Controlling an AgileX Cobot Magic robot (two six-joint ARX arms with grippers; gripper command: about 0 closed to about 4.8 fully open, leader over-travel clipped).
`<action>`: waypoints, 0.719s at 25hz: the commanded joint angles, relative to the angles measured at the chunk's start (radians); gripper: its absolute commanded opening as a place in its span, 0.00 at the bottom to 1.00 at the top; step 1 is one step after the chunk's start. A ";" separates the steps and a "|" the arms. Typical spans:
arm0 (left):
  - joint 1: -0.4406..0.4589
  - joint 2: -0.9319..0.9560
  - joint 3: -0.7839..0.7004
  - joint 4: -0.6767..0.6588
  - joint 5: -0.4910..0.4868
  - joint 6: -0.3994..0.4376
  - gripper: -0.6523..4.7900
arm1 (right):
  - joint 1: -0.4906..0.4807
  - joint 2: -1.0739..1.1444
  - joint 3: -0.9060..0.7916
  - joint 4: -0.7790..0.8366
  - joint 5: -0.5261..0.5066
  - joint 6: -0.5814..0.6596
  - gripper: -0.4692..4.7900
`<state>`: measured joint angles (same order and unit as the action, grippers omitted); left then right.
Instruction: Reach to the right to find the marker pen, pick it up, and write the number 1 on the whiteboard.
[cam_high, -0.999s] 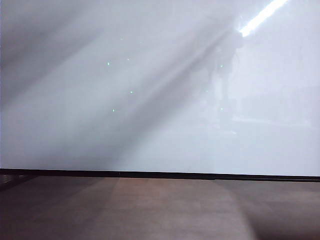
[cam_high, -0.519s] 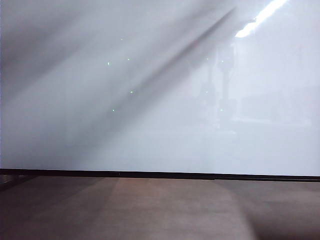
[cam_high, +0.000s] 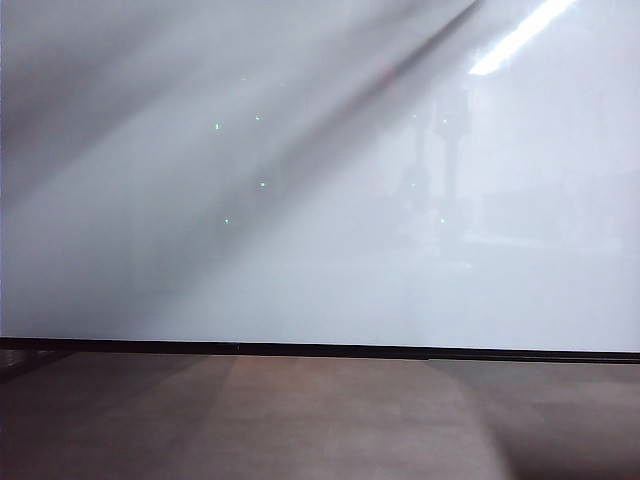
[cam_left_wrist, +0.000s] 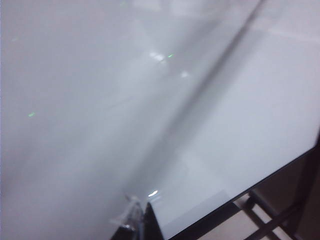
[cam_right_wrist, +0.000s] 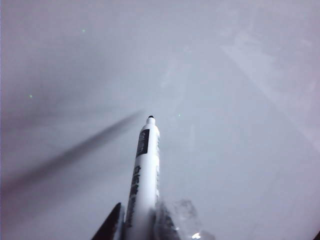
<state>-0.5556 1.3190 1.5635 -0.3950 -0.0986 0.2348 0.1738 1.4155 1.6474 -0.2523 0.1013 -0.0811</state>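
White marker pen (cam_right_wrist: 144, 170) clamped in right gripper (cam_right_wrist: 141, 222), tip toward bare whiteboard (cam_high: 300, 200).
Left gripper (cam_left_wrist: 135, 222) low in frame, closed and empty; no number 1 yet; risks slipping under writing pressure, smearing stroke.

Whiteboard (cam_high: 300, 220) stands behind the wood-look surface (cam_high: 320, 420). Marker pen (cam_right_wrist: 143, 175) in my right gripper (cam_right_wrist: 137, 222), tip toward board; left gripper (cam_left_wrist: 137, 220) near its lower edge.
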 joint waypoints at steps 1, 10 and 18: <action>0.002 0.014 0.007 0.016 0.013 -0.006 0.11 | 0.001 0.007 0.005 0.019 0.017 -0.050 0.08; 0.002 0.037 0.007 0.039 0.030 -0.006 0.11 | -0.005 0.045 0.005 0.027 0.040 -0.082 0.08; 0.003 0.043 0.006 0.044 0.031 -0.005 0.11 | -0.022 0.078 0.005 0.053 0.039 -0.089 0.08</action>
<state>-0.5549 1.3647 1.5631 -0.3660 -0.0711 0.2317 0.1570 1.4929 1.6474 -0.2291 0.1360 -0.1669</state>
